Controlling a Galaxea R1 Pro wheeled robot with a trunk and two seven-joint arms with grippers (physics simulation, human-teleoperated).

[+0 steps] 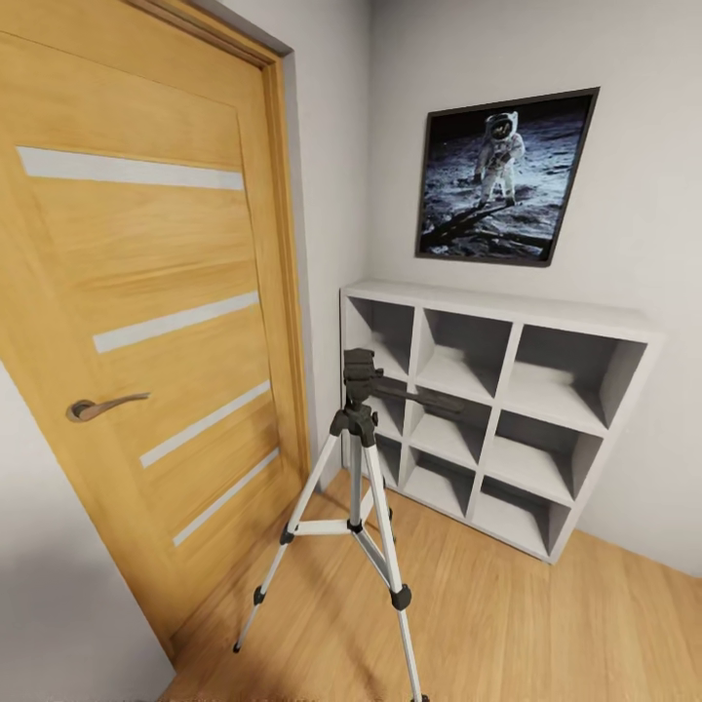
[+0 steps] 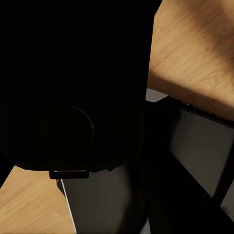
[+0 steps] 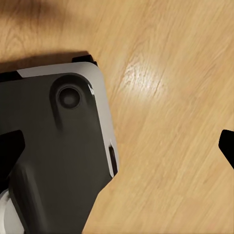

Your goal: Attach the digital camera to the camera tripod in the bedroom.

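Observation:
The camera tripod [image 1: 357, 434] stands on the wood floor in front of me, silver legs spread. Its black head [image 1: 359, 373] is bare on top and its pan handle [image 1: 421, 398] points right toward the shelf. In the left wrist view a black body with a round stubby barrel, the digital camera [image 2: 73, 97], sits right against the lens. It appears held by my left gripper, whose fingers it hides. My right gripper [image 3: 119, 144] hangs open over the floor, dark fingertips [image 3: 10, 146] far apart with nothing between them.
An oak door [image 1: 146, 322] with white stripes and a lever handle is at the left. A grey cube shelf [image 1: 487, 409] stands against the back wall under an astronaut poster [image 1: 502, 175]. My own grey-black base [image 3: 58, 146] shows below the right arm.

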